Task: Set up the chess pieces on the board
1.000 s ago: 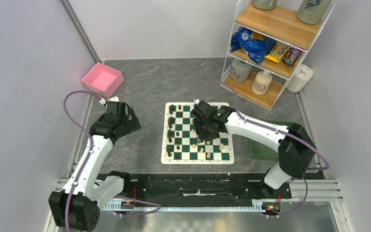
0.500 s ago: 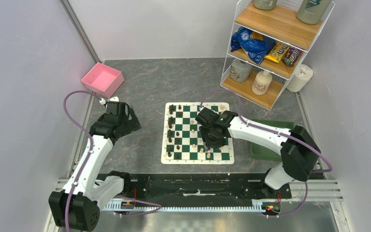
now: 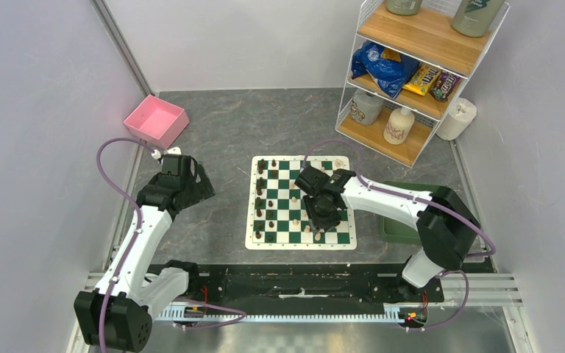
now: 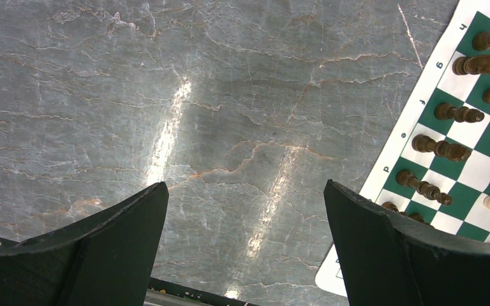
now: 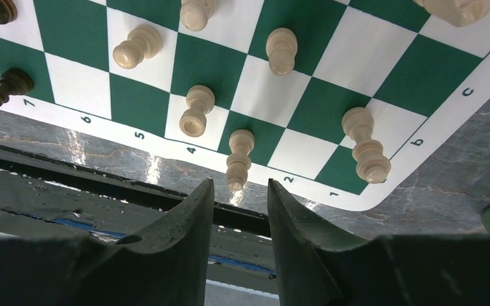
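The board (image 3: 284, 176) lies in the middle of the table. Dark chess pieces (image 3: 260, 198) stand in a column along its left side. Several cream chess pieces (image 5: 196, 111) stand near its front right corner. My right gripper (image 3: 322, 215) hovers low over that corner. In the right wrist view its jaws (image 5: 240, 186) are narrowly open with nothing between them, and a cream pawn (image 5: 239, 159) stands just beyond the tips on the board's (image 5: 332, 54) near row. My left gripper (image 4: 245, 188) is wide open and empty over bare table left of the board (image 4: 421, 115).
A pink bin (image 3: 156, 120) sits at the far left. A wire shelf (image 3: 412, 73) with snacks and bottles stands at the far right, a white roll (image 3: 456, 118) beside it. A green tray (image 3: 404, 224) lies under the right arm. The black base rail (image 3: 301, 283) runs along the near edge.
My right gripper has moved toward the board's near right corner and its jaws have narrowed. The left arm has not moved.
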You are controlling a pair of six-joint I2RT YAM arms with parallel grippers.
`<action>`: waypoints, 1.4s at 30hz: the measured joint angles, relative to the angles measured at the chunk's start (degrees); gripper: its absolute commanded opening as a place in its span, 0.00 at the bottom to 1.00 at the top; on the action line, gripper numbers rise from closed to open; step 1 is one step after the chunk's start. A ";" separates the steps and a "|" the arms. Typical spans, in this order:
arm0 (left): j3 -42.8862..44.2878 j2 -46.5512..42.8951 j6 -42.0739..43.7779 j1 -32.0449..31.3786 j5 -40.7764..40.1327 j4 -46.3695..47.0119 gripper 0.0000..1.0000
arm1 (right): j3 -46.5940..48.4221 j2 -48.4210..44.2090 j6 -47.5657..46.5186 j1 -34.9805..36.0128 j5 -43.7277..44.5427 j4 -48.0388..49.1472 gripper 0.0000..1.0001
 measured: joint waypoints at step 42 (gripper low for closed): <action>0.00 0.00 0.00 0.00 0.00 0.00 0.99 | 18.56 -4.83 -7.78 -19.06 2.95 -6.47 0.11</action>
